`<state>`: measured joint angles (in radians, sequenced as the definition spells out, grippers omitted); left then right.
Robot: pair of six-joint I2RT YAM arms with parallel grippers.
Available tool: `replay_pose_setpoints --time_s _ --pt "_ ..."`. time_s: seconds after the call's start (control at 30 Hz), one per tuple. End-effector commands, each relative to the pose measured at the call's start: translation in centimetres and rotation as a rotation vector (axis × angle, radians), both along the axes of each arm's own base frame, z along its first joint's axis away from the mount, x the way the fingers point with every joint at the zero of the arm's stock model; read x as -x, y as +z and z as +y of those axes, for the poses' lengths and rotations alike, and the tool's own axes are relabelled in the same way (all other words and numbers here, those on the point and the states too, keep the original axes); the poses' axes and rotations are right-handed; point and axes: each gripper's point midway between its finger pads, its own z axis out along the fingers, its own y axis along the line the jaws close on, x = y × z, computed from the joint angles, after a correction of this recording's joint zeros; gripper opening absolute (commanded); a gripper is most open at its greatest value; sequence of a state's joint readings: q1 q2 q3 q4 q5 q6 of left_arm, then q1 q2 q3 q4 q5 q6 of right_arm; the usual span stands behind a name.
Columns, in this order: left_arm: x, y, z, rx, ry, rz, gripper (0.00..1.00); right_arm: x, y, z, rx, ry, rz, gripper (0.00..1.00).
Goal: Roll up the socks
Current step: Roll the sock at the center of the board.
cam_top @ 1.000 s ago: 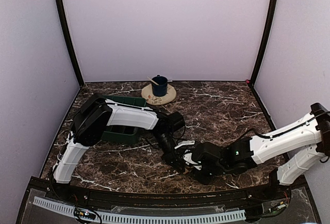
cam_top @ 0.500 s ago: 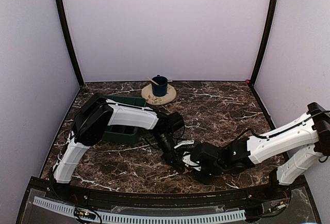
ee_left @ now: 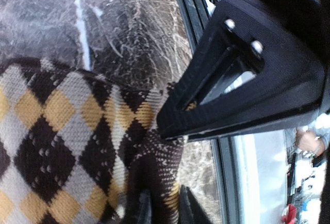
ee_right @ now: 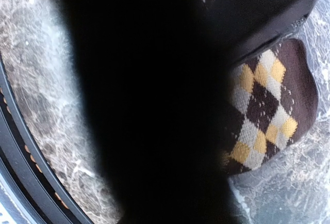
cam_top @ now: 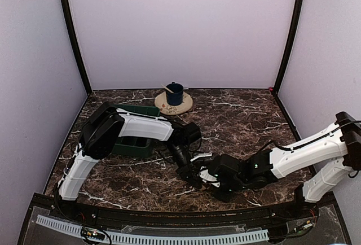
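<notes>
- Checkered sock (ee_left: pixel 56 131): brown, cream and yellow diamonds; lying on the marble table (cam_top: pixel 242 115) near its front edge, under both grippers
- left gripper (cam_top: pixel 189 171): one black finger (ee_left: pixel 242 79) over the sock's edge; open or closed, cannot tell
- right gripper (cam_top: pixel 204 175): just beside the left; own view mostly blacked out; grip cannot be told

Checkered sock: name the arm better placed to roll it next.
Left, probably. The left gripper sits at the bunched fold of the checkered sock, flat length stretching away. For the right gripper, the wrist view is mostly blocked, showing only the rounded end.
</notes>
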<state>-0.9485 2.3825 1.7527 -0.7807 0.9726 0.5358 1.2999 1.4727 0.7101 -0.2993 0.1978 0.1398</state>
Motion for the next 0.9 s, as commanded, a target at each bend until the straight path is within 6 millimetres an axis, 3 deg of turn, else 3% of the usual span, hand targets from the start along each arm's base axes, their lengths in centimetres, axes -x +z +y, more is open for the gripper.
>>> replay_pose_setpoints --time_s 0.0,0.23,0.6,0.87 --pt "-1.1 -2.7 1.5 -0.139 0.055 0.003 0.27 0.3 0.3 0.8 -0.032 0.003 0.043 0.0" --pt "-1.5 -2.9 2.2 -0.176 0.086 0.038 0.37 0.0 0.2 0.6 -0.039 -0.019 0.074 0.0" --pt "-3.2 -2.1 3.0 -0.188 0.147 0.069 0.39 0.0 0.0 0.5 -0.057 -0.045 0.115 0.0" --pt "-4.0 -2.7 4.0 -0.212 0.18 0.058 0.39 -0.1 -0.1 0.1 -0.07 -0.067 0.14 0.0"
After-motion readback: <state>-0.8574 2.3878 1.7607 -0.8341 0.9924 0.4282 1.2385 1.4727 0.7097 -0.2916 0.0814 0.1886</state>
